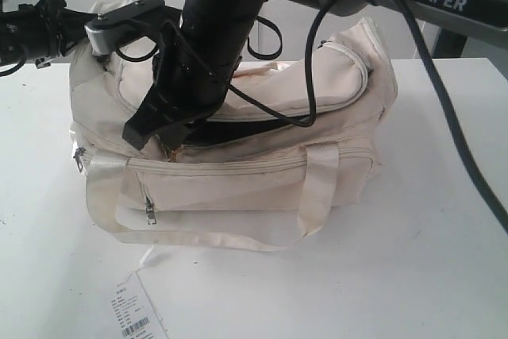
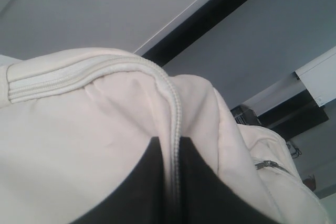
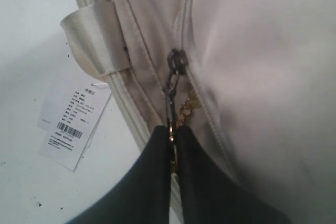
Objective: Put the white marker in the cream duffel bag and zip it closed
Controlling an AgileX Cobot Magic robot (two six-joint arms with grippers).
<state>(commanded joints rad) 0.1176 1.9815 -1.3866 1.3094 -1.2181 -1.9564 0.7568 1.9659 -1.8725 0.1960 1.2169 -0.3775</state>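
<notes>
The cream duffel bag (image 1: 262, 184) lies on the white table, its top zip partly apart over dark lining (image 1: 238, 129). My right gripper (image 1: 163, 139) reaches across to the bag's left part. It is shut (image 3: 172, 129) on the grey zip pull (image 3: 171, 85) of the top zip, with the gold charm (image 3: 186, 109) beside it. At the bag's upper left end, my left gripper (image 2: 170, 142) is shut on a fold of the bag's fabric along a zip seam (image 2: 176, 108). The white marker is out of view.
A white paper barcode tag (image 1: 135, 313) lies on the table in front of the bag, also in the right wrist view as the tag (image 3: 68, 124). A webbing handle (image 1: 317, 192) hangs down the bag's front. The right arm's black cable (image 1: 444, 109) crosses above the bag.
</notes>
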